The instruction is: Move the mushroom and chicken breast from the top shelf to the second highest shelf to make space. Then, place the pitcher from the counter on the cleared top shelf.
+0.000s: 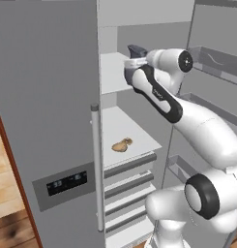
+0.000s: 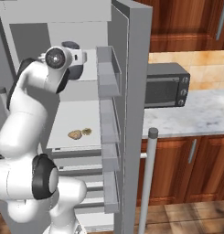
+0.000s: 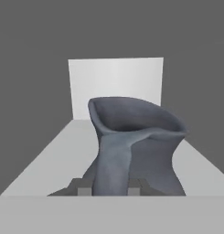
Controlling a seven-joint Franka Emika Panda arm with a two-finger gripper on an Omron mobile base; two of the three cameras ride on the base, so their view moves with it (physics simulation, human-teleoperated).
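Observation:
The dark grey-blue pitcher (image 3: pixel 136 137) stands upright over the top shelf (image 3: pixel 49 155), and my gripper (image 3: pixel 109 189) is shut on its loop handle. From the left base view the pitcher (image 1: pixel 135 50) peeks out behind the hand, above the small white top shelf (image 1: pixel 110 72). I cannot tell whether its base touches the plate. On the second highest shelf (image 1: pixel 125 123) lie the tan chicken breast (image 1: pixel 119 146) and, touching it, the tiny brown mushroom (image 1: pixel 128 141). The right base view shows both, the chicken breast (image 2: pixel 75 134) and the mushroom (image 2: pixel 87 131).
The open fridge door with its grey bins (image 2: pixel 109 114) stands close on the arm's right. A shut grey door with a dispenser panel (image 1: pixel 66 184) and a long bar handle (image 1: pixel 96 164) flanks the left. A dark microwave (image 2: pixel 166 84) sits on the marble counter (image 2: pixel 195 114).

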